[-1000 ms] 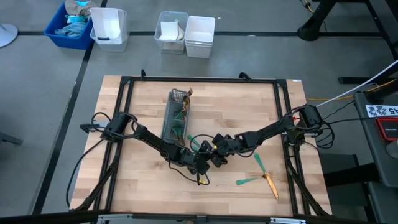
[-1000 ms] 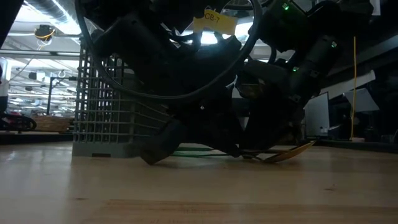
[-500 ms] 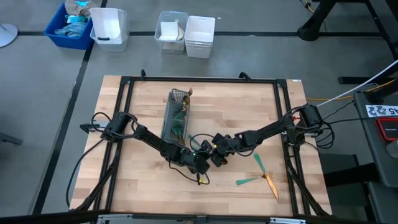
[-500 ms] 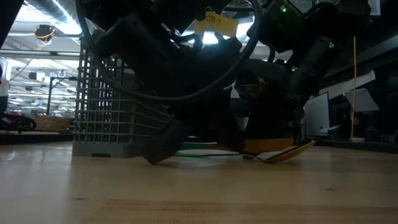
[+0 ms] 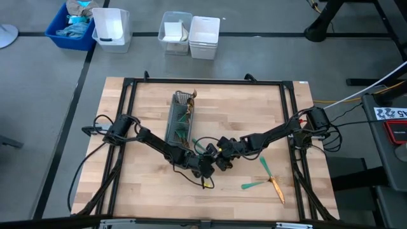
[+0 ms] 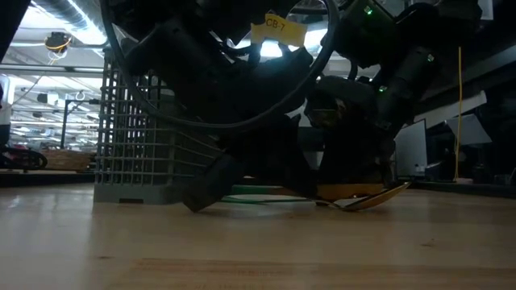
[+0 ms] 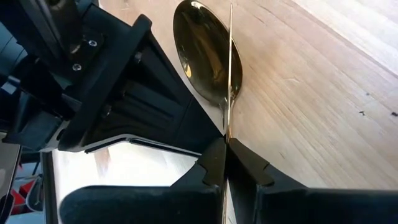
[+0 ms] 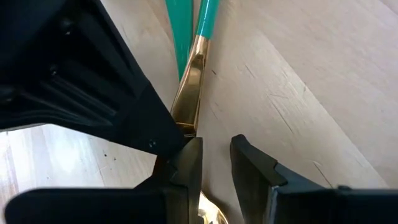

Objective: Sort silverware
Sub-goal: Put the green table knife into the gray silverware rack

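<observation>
A gold spoon (image 7: 202,56) lies on the wood with its bowl's tip raised (image 6: 372,197). Two teal handles (image 8: 186,25) run side by side away from a gold neck (image 8: 189,87). My left gripper (image 5: 203,169) (image 7: 226,163) is low over the table's middle, shut on a thin gold blade over the spoon. My right gripper (image 5: 220,161) (image 8: 216,163) faces it from the right, narrowly open. One right fingertip (image 8: 186,158) stands right beside the gold neck; I cannot tell whether it touches. More teal-handled pieces (image 5: 255,184) lie near the right front. The grey mesh caddy (image 5: 180,117) holds several pieces. My left gripper pinches the thin gold blade, which passes over the spoon's bowl, between its two fingers. The fingers lie along the blade and slant down toward the table. The bowl stays low on the wood ahead of the fingertips, with its tip tilted up (image 6: 397,188).
The caddy (image 6: 133,137) stands left of and beyond both grippers. A fork or spoon (image 5: 265,168) and a gold-headed piece (image 5: 278,189) lie toward the near right. White bins (image 5: 205,37) and a blue bin (image 5: 71,25) sit on the floor past the far edge. A black frame (image 5: 210,81) rims the table.
</observation>
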`<action>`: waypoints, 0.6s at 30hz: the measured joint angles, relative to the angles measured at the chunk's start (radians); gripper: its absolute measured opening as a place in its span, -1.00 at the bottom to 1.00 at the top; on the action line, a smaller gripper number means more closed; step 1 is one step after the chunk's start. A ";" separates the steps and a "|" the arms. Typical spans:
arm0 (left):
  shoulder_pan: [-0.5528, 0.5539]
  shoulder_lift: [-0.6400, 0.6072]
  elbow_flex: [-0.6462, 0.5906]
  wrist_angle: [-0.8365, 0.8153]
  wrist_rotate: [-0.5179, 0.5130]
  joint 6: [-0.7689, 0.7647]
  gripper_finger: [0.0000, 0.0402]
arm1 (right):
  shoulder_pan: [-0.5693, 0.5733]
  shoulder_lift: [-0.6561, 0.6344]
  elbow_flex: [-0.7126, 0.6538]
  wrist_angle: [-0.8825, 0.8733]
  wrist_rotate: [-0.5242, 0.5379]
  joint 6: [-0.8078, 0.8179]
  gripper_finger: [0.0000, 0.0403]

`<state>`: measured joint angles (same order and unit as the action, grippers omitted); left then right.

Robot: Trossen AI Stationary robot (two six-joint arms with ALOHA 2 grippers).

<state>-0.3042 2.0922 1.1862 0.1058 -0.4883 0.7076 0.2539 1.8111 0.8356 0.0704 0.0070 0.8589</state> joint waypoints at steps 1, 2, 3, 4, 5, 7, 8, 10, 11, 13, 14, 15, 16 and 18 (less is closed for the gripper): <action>0.000 0.000 0.000 0.000 0.001 0.000 -0.99 | 0.000 -0.002 0.000 0.000 0.002 0.000 -0.57; 0.000 0.000 0.000 0.000 0.002 0.000 -0.99 | 0.000 -0.002 0.000 0.000 0.006 0.000 -0.57; -0.001 0.000 0.000 0.002 0.003 -0.002 -0.99 | 0.000 -0.003 0.000 0.000 0.010 0.000 -0.57; -0.004 0.000 0.000 0.005 0.003 -0.009 -0.99 | 0.001 -0.009 0.000 -0.002 0.011 0.000 -0.57; -0.008 0.000 0.000 0.011 0.006 -0.016 -0.99 | 0.001 -0.013 -0.001 -0.008 0.008 0.001 -0.57; -0.014 0.000 0.000 0.014 0.012 -0.026 -0.99 | 0.004 -0.025 -0.001 -0.018 0.007 0.002 -0.57; -0.017 0.000 0.000 0.013 0.011 -0.037 -1.00 | 0.005 -0.037 -0.001 -0.033 0.001 0.002 -0.57; -0.021 -0.001 0.000 0.011 0.010 -0.056 -1.00 | 0.006 -0.059 -0.002 -0.054 -0.009 0.002 -0.57; -0.021 -0.002 0.000 0.013 0.008 -0.063 -1.00 | 0.006 -0.068 -0.002 -0.062 -0.007 0.002 -0.57; -0.024 -0.002 0.000 0.024 0.007 -0.068 -1.00 | 0.006 -0.082 -0.002 -0.076 0.000 0.001 -0.57; -0.027 -0.002 0.000 0.032 0.006 -0.072 -1.00 | 0.006 -0.086 -0.002 -0.076 0.002 0.001 -0.57; -0.027 -0.002 0.000 0.045 0.006 -0.076 -1.00 | 0.005 -0.090 -0.002 -0.077 0.008 0.000 -0.57; -0.027 -0.002 0.000 0.054 0.006 -0.078 -1.00 | 0.005 -0.094 -0.002 -0.082 0.009 0.000 -0.57; -0.028 -0.002 0.000 0.069 0.007 -0.074 -1.00 | 0.005 -0.096 -0.002 -0.085 0.012 -0.002 -0.57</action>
<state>-0.3321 2.0897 1.1862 0.1750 -0.4808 0.6334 0.2592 1.7146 0.8341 -0.0145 0.0190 0.8570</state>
